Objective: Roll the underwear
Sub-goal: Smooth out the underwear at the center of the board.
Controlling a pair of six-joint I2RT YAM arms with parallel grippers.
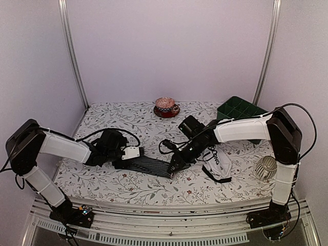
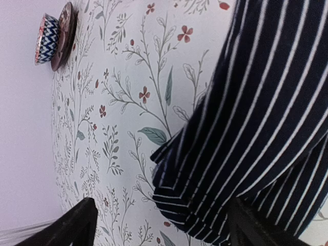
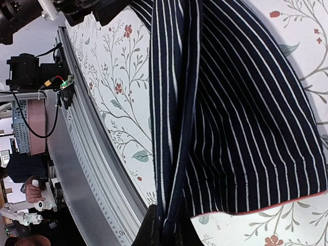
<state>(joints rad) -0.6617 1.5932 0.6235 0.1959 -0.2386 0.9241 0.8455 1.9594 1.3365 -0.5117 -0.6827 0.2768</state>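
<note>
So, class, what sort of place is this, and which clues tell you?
Probably a robot test booth, not a home: plain white walls, metal posts, a left arm and right arm mounted on a rail, and a floral tablecloth with striped briefs.

Top view: the end of the striped briefs (image 1: 151,165) at the left hand (image 1: 129,156) lies hidden under it; fingertips not visible there. Right hand (image 1: 175,163): tips buried in the cloth's other end, grip too small to make out. White briefs (image 1: 218,164), just outboard of the right hand, partly covered by the right arm (image 1: 241,129); lettering too small to read for certain. Green crate (image 1: 238,110) beyond that hand, front masked by the same arm.

Left wrist view: only two dark fingertips (image 2: 77,225) show at the bottom edge; cloth runs off right and bottom.

Right wrist view: fingers (image 3: 147,237) cut off at the bottom edge; cloth runs off the top.
</note>
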